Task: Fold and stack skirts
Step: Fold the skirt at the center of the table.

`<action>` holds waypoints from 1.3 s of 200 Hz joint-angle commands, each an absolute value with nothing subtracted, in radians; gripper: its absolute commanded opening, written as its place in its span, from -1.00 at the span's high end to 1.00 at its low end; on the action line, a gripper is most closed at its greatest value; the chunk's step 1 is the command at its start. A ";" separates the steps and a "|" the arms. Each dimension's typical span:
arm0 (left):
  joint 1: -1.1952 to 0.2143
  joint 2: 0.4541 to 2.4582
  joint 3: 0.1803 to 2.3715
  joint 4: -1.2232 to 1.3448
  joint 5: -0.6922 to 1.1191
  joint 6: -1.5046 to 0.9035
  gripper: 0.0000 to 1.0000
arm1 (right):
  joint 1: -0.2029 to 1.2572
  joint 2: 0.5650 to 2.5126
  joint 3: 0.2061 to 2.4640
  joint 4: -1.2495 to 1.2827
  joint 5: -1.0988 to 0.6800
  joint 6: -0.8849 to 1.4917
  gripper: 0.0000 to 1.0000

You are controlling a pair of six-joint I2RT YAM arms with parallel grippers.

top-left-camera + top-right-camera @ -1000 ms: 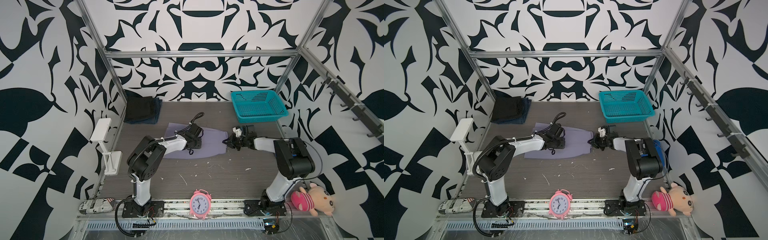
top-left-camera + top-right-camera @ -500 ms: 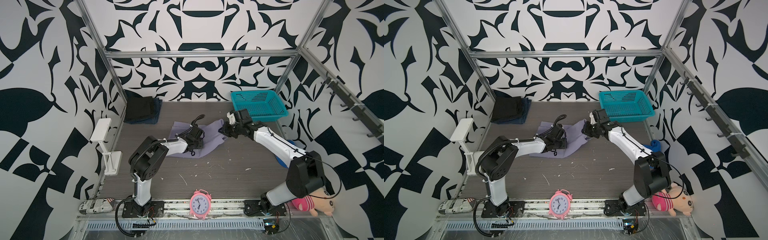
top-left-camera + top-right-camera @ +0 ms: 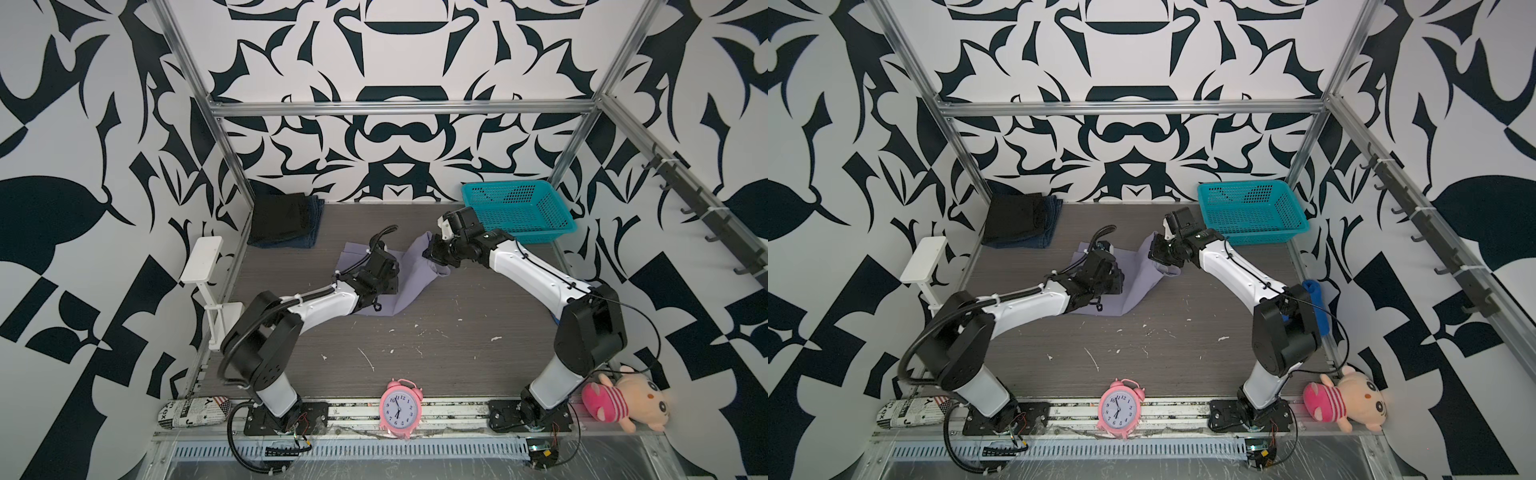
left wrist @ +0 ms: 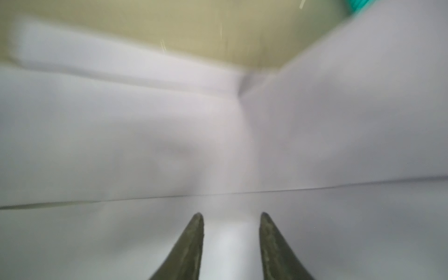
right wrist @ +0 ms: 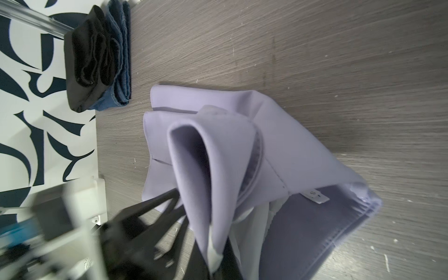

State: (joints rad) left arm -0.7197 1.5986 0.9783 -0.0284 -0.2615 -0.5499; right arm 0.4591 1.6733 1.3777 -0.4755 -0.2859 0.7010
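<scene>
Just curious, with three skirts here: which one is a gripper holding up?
The lavender skirt, mid-table: the right gripper pinches one edge up. The black skirt and denim skirt lie folded, stacked in the far corner.

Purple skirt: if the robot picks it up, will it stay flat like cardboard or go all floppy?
Probably floppy: where the right gripper pinches the purple skirt, the raised part droops and curls into soft folds. Likely light too, since one small pinch holds that corner up. It may slide easily on the smooth table.
</scene>
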 commanded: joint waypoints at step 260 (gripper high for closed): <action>-0.691 1.536 0.753 0.157 -0.194 -0.584 0.29 | 0.609 2.096 2.026 -0.791 -0.173 0.561 1.00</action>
State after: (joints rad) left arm -0.6880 1.7355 0.8177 0.2131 -0.1574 -0.5617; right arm 0.6052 2.0933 1.9282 -0.7197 -0.1982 0.5762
